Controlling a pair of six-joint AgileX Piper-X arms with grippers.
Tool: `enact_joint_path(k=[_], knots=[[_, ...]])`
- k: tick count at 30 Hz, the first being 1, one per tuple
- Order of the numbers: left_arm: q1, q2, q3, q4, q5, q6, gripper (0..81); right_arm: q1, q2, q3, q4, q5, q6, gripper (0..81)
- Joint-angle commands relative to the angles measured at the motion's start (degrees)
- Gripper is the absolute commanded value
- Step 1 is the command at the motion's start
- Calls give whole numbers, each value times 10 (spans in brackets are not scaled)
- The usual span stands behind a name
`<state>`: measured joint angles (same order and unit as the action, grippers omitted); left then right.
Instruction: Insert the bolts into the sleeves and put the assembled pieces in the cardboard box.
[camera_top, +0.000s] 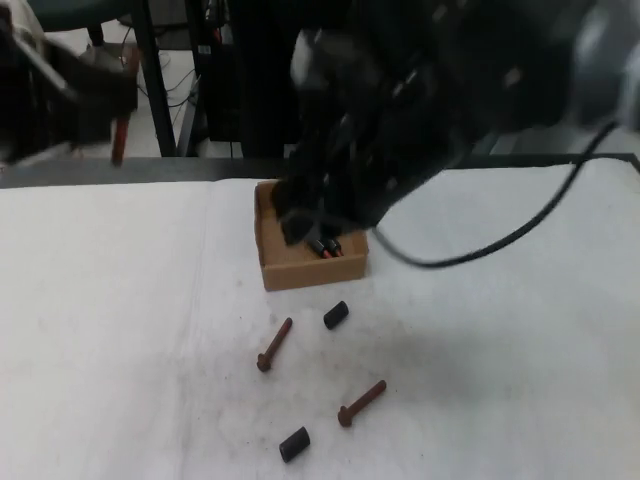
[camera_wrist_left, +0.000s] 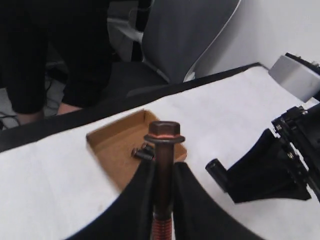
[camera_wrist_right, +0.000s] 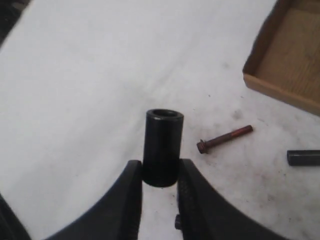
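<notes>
Bolt (camera_wrist_left: 164, 134) clamped in L gripper (camera_wrist_left: 163, 167); sleeve (camera_wrist_right: 164, 135) clamped in R gripper (camera_wrist_right: 160, 167); box (camera_wrist_left: 114, 144) w/ dark pcs (camera_wrist_left: 143, 151) inside sits on bench (camera_top: 100, 350).

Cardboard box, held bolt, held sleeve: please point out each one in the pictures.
cardboard box (camera_top: 310, 270), high view, on its front wall
held bolt (camera_wrist_left: 163, 172), left wrist view, on its shank
held sleeve (camera_wrist_right: 163, 146), right wrist view, on its side wall

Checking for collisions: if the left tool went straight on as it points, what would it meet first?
Probably the cardboard box, directly ahead of the bolt the left tool holds; depth is unclear.
</notes>
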<state>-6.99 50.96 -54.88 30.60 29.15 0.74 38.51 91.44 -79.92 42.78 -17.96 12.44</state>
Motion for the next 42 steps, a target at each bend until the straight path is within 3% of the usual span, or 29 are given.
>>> enact_joint_path(k=[1, 16, 22, 35, 42], knots=[[1, 6, -2, -78, 37, -54, 2, -17, -54, -4, -13, -65, -7, 8], [-2, 132, -2, -217, 169, -181, 2, -18, -118, 7, 21, -128, -97, 8], [-27, 150, -2, -335, 170, -219, 2, -18, -118, 76, -6, -154, -94, 8], [-57, 196, 27, -459, 172, -299, 2, -19, -121, 213, -400, -188, 70, 8], [-57, 216, 108, -630, 172, -404, 2, -21, -121, 242, -428, -188, 73, 8]])
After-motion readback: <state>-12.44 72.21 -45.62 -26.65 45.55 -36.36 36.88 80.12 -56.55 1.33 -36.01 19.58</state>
